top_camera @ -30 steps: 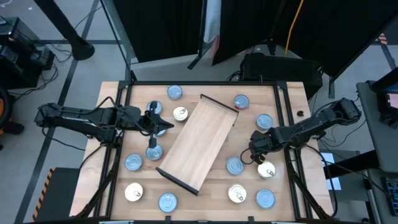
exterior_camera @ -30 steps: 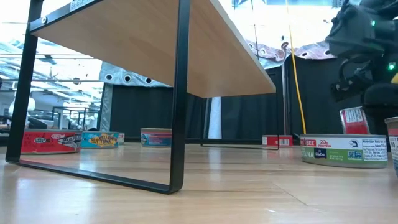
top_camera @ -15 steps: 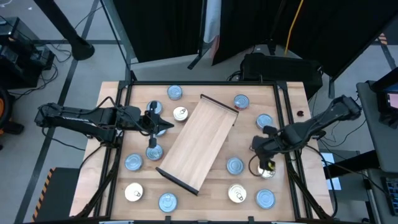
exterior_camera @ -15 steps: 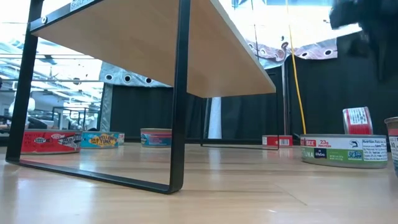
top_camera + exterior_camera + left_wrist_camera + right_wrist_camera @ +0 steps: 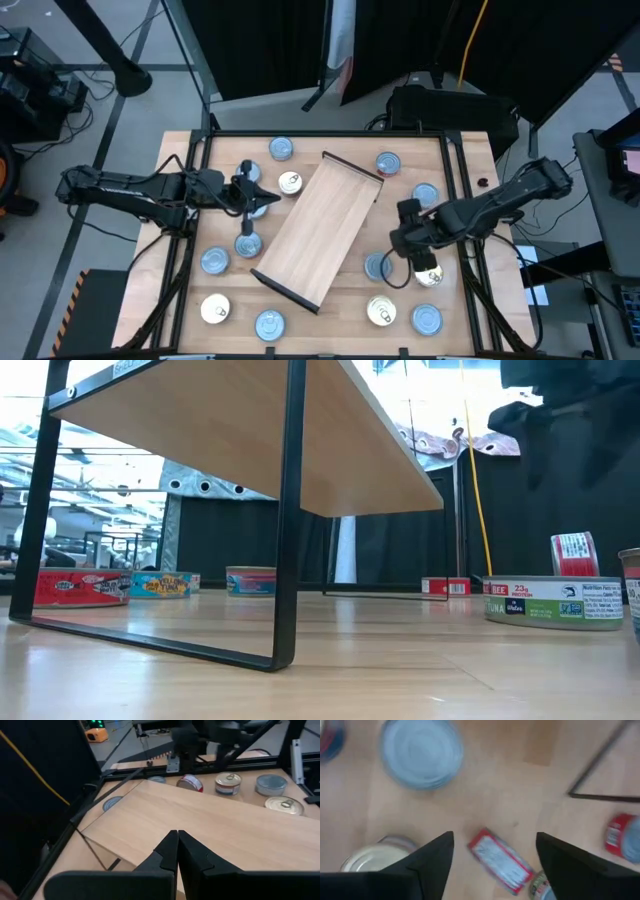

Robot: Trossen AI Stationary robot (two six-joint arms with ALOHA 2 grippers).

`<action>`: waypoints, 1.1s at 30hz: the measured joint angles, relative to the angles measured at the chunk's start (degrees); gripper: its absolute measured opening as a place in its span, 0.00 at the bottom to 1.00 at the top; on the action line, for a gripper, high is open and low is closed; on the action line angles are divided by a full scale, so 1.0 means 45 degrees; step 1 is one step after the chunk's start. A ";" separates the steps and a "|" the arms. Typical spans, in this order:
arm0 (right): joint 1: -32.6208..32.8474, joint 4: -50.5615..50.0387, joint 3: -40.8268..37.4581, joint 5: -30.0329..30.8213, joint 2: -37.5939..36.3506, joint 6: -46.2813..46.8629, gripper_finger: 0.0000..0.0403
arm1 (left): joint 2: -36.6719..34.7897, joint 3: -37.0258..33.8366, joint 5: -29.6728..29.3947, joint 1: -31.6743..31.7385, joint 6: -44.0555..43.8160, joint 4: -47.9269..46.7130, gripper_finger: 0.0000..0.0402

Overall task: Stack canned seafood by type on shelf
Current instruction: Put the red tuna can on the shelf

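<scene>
Hovering over the right side of the table, the right gripper [image 5: 404, 243] hangs with its two dark fingers [image 5: 431, 860] spread wide apart and nothing between them. Directly under it, seen between the fingers, a small red-labelled tin [image 5: 501, 860] lies tipped on the bare wood. Close around that spot sit a blue-topped tin [image 5: 377, 267] just beside the gripper and a pale pull-tab tin [image 5: 429, 275] on its other side, both flat on the tabletop [image 5: 460, 170].

Further out, the shelf [image 5: 320, 229] lies slanted across the middle of the table, its board bare, with a dark rail at each short end. More tins are scattered on the tabletop all around it, none on the shelf itself: blue tops [image 5: 281, 149] along the far edge and down both sides, another pull-tab tin [image 5: 290, 182] beside the shelf's left long edge, and one [image 5: 215, 309] near the front left.

Across the shelf, the left gripper [image 5: 262, 199] waits over the table's left side with its fingers [image 5: 192, 855] pressed together, holding nothing, pointing toward the shelf's long edge.
</scene>
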 joint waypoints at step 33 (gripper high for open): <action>-0.2120 -0.0828 -0.0783 -0.1660 0.2401 -0.6885 0.71 | 0.0000 0.0000 -0.0246 0.0000 0.0060 -0.0073 0.03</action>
